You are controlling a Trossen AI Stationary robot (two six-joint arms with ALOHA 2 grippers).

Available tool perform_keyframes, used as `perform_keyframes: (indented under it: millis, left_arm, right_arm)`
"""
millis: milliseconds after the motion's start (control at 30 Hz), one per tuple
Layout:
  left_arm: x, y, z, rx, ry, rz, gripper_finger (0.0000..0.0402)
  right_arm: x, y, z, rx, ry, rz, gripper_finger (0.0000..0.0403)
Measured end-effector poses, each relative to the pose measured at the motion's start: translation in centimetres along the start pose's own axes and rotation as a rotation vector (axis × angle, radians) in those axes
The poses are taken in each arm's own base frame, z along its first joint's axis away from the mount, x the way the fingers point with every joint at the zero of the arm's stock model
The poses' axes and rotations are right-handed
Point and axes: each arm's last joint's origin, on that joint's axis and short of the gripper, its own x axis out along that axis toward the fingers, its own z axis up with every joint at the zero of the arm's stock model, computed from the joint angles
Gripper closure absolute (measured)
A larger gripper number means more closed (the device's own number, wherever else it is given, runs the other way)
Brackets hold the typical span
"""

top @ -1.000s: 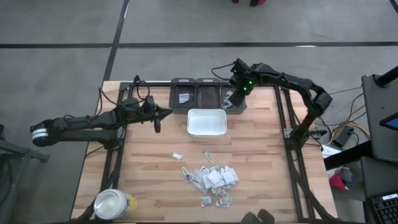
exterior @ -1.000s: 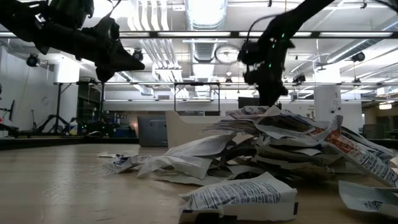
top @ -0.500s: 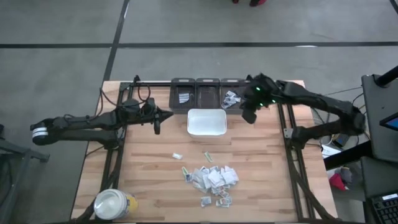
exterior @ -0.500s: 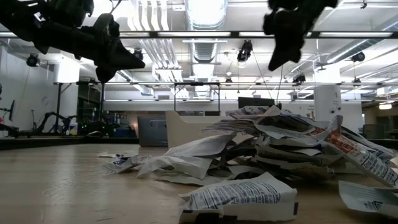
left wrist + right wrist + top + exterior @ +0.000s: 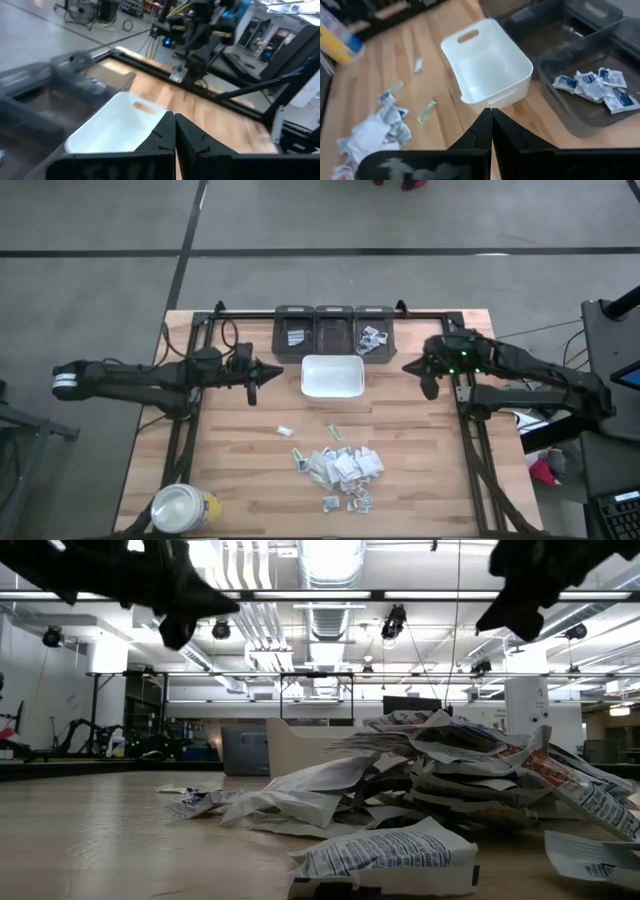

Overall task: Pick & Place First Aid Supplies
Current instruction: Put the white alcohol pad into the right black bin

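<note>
While packets (image 5: 345, 466) lie heaped near the white tray (image 5: 332, 377) | right end effector (image 5: 428, 377) beside tray, fingers together, empty | next: stay up while left arm goes to the packet heap.

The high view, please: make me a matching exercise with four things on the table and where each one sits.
Things:
1. white tray
2. yellow jar
3. pile of packets
4. left gripper

Places:
A. table's near left corner
B. centre, just before the dark bins
C. nearer than the tray
D. left of the tray

Pairs: 1-B, 2-A, 3-C, 4-D
</note>
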Motion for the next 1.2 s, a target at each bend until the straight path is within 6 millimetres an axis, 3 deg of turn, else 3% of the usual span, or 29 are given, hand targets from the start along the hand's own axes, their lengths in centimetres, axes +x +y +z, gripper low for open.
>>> perform_keyframes:
  millis: [200, 400, 733, 933, 1200]
  left_arm:
    - [1.2, -3.6, 1.3, 0.032, 0.043, -0.021, 0.0402]
    - [3.3, -8.7, 2.4, 0.111, 0.183, 0.009, 0.0402]
    - [6.6, -16.1, 3.6, 0.147, 0.348, 0.017, 0.0402]
    - [8.6, -19.2, 2.3, 0.116, 0.553, 0.115, 0.0402]
    - [11.5, -22.8, -1.4, 0.119, 0.790, 0.217, 0.0402]
  right_arm:
    - [-1.5, -0.4, -1.8, 0.028, -0.078, 0.027, 0.0394]
    - [-2.8, -0.4, -3.0, -0.029, -0.147, 0.092, 0.0394]
    - [-3.5, -1.1, -5.6, -0.024, -0.253, 0.135, 0.0394]
    - [-3.1, -1.5, -6.8, -0.023, -0.277, 0.136, 0.0394]
    - [-2.9, -1.5, -6.5, -0.003, -0.324, 0.151, 0.0394]
